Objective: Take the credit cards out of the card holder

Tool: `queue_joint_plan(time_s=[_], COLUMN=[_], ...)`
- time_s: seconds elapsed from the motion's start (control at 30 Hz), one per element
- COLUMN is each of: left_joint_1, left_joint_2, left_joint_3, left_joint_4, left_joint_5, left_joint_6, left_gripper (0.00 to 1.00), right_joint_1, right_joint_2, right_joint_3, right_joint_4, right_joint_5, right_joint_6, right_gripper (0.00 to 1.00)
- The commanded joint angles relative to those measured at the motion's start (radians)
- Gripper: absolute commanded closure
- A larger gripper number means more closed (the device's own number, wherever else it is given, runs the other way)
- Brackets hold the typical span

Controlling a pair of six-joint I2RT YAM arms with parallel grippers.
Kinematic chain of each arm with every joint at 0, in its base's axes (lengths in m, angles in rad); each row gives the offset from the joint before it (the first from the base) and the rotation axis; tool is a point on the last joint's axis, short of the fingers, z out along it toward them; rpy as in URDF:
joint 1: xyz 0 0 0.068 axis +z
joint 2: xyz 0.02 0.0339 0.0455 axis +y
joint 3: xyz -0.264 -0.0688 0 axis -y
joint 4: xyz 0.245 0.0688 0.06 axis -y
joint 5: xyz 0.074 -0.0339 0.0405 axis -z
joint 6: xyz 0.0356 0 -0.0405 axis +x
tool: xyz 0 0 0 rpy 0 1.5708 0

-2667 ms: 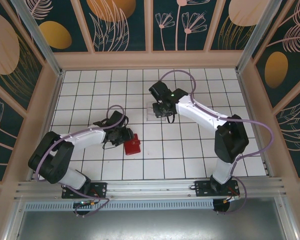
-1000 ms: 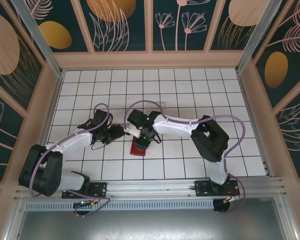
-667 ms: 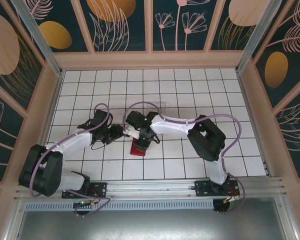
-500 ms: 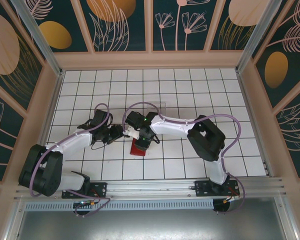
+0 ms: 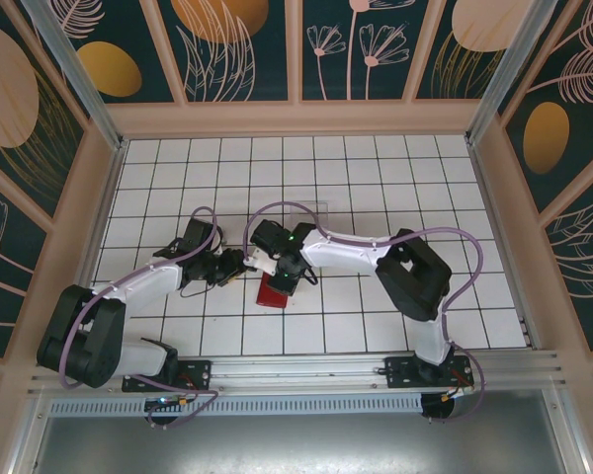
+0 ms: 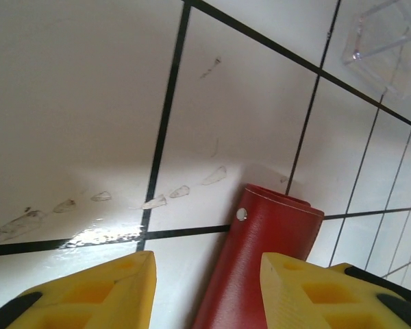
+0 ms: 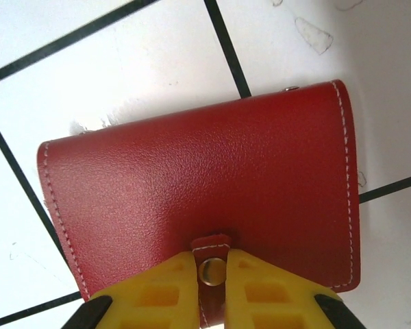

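- The right claw (image 7: 211, 275) had come over from the clear tray (image 5: 309, 208) at 12 o'clock. It was now down on the red card holder (image 7: 198, 171).
- Its two yellow fingers (image 7: 166, 284) were pinched together on the little tab (image 7: 212, 241), right at the shiny snap.
- The left claw (image 6: 205, 274) had backed off a bit to 9 o'clock of the card holder. Its fingers were wide apart and held nothing.
- The card holder had hardly moved. It lay flat and shut, a little toward 7 o'clock from the middle of the desk (image 5: 376, 178).
- So the opening was probably about to start. The tab had to be pulled up first, and the cards were most likely still tucked inside.
- The desk was white squares with black lines. A few smudges (image 6: 157, 201) sat near the card holder.
- The walls (image 5: 247, 49) around the desk were dark blue-green with drawn flowers and leaves, set in pale wood.
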Motion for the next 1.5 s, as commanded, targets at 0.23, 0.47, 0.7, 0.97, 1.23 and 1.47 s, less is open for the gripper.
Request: queue_joint_plan(time_s=[0.23,0.47,0.7,0.97,1.23,1.47], left_joint_1=[-0.001,-0.002,-0.001,-0.001,-0.001,-0.002], left_joint_2=[-0.028,-0.035,-0.029,-0.023,-0.026,-0.031], left_joint_3=[-0.014,-0.001,0.017,0.026,0.028,0.036], left_joint_4=[0.030,-0.009,-0.040,-0.065,-0.083,-0.113], left_joint_5=[0.037,0.007,-0.075,-0.151,-0.165,-0.187], left_joint_6=[-0.024,-0.012,-0.001,0.012,0.029,0.042], left_gripper=[0.57,0.57,0.57,0.57,0.58,0.58], right_joint_1=[0.010,0.010,0.009,0.035,0.042,0.040], right_joint_2=[-0.108,-0.192,-0.264,-0.176,-0.049,-0.029], right_joint_3=[-0.063,-0.125,-0.153,-0.112,-0.034,-0.047], right_joint_4=[0.129,0.180,0.237,0.173,0.074,0.074], right_joint_5=[-0.005,0.097,0.170,0.120,0.172,0.182], right_joint_6=[-0.006,0.116,0.569,0.998,1.135,1.154], right_gripper=[0.84,0.65,0.56,0.50,0.46,0.54])
